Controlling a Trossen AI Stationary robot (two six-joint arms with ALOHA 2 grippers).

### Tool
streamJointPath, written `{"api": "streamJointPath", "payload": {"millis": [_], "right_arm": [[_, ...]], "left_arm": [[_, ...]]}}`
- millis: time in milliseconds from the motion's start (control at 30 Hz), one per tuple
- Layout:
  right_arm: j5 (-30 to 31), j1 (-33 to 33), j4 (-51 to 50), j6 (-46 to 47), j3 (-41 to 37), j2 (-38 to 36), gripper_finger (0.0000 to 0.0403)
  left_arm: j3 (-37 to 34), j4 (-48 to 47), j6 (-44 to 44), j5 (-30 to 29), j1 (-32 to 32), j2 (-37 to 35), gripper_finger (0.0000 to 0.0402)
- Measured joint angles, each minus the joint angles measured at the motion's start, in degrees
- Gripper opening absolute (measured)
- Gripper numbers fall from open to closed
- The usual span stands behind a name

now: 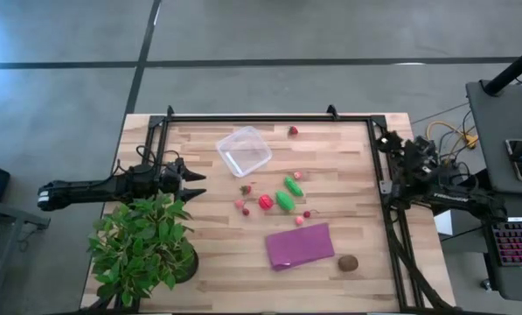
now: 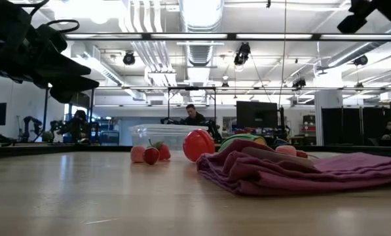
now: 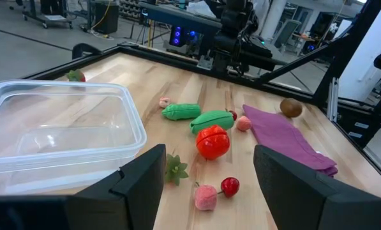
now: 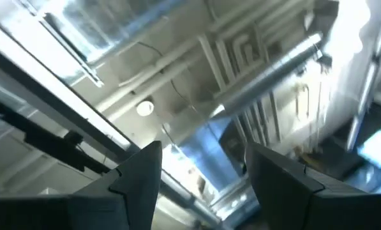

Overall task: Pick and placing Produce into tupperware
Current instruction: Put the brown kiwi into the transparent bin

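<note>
From above, the left gripper (image 1: pixel 193 182) is hovering at the table's left edge beside the leafy potted plant (image 1: pixel 144 245), fingers spread wide and holding nothing. The clear square plastic tupperware (image 1: pixel 243 150) is sitting empty just ahead of it, with the small plastic toy produce (image 1: pixel 278 198) scattered nearby. The right gripper (image 1: pixel 390 150) is moving high over the right edge.

At table height, the round glossy red piece (image 2: pixel 199 145) is sitting just behind the rumpled purple cloth (image 2: pixel 293 172).

The left wrist camera is looking across at the smooth, slippery-looking red tomato-like piece (image 3: pixel 212 142), two green oblong pods (image 3: pixel 196 115) and a brown ball (image 3: pixel 291 107). Probably best for the arm to come down square over one piece, pinching its widest part.

The right wrist camera is pointing at the ceiling; its fingers are standing apart, empty.
</note>
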Motion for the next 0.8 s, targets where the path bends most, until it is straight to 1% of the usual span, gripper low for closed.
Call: {"api": "streamJointPath", "payload": {"millis": [100,367,500,533,667,700,800], "right_arm": [[1.5,0.0,0.1,-2.5,0.0,0.4,0.0216],[6.9,0.0,-0.3,-1.7,0.0,1.6,0.0216],[6.8,0.0,0.0,-1.0,0.0,1.5,0.0216],[6.5,0.0,0.0,0.5,0.0,1.5,0.0216],[6.7,0.0,0.1,12.7,0.0,1.5,0.0216],[7.6,0.0,-0.4,12.7,0.0,1.5,0.0216],[9.6,0.0,-5.0,4.4,0.0,2.1,0.0216]], "left_arm": [[0.0,0.0,0.0,0.0,0.0,0.0,0.0224],[0.0,0.0,0.0,0.0,0.0,0.0,0.0224],[0.0,0.0,0.0,0.0,0.0,0.0,0.0224],[0.0,0.0,0.0,0.0,0.0,0.0,0.0224],[0.0,0.0,0.0,0.0,0.0,0.0,0.0224],[0.0,0.0,0.0,0.0,0.0,0.0,0.0224],[0.0,0.0,0.0,0.0,0.0,0.0,0.0224]]}}
